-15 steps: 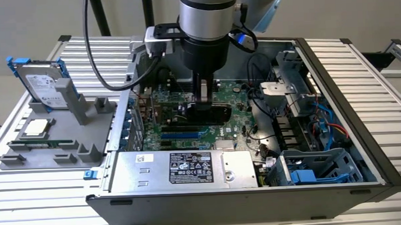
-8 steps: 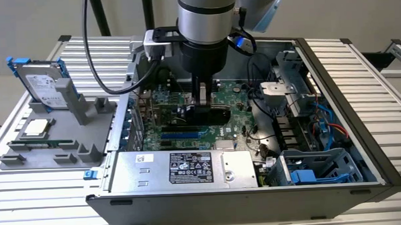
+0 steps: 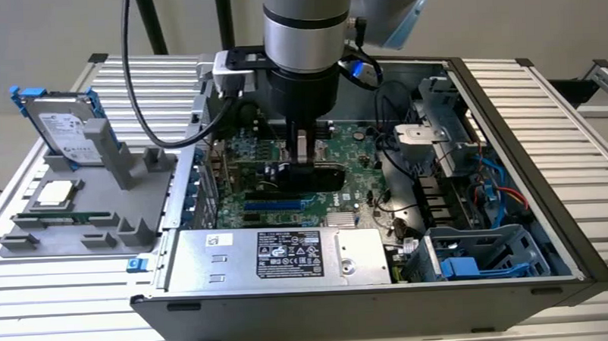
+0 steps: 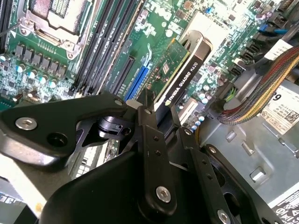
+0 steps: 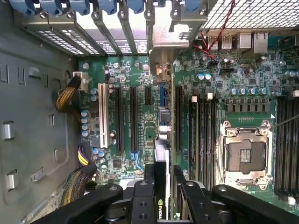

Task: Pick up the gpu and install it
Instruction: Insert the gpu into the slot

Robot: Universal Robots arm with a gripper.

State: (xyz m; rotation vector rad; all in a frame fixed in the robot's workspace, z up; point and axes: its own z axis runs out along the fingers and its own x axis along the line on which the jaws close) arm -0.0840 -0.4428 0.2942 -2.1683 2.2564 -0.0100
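While the open computer case [image 3: 547, 169] lies on its side on the slatted workbench [image 3: 543, 79], the arm's gripper [image 3: 303, 159] hangs low inside it, its fingers [image 4: 148, 140] closed narrowly on the gpu [image 3: 309, 178]. The card is held on edge above the green motherboard [image 3: 354, 157], black cooler face showing in the exterior view and its labelled edge running away from the fingers in the second wrist view, over the blue slot [image 4: 138, 80]. In the first wrist view the gpu [image 5: 161, 154] points along the row of long black expansion slots [image 5: 133, 119] toward the rear slot openings [image 5: 117, 28] of the case.

Pick-up looks finished; the step in hand appears to be the install, with the card brought down over the slot area. Whether its connector edge already touches a slot cannot be told from here, since the fingers and the card hide the contact line.

Seating it calls for the card's edge to sit square along a single slot, the end bracket lined up with a rear opening, and the push to go straight down without tilting. Off to the exterior view's left, a grey parts holder [image 3: 73, 224] carries a silver hard drive [image 3: 65, 129] with blue rails, well apart from the work.
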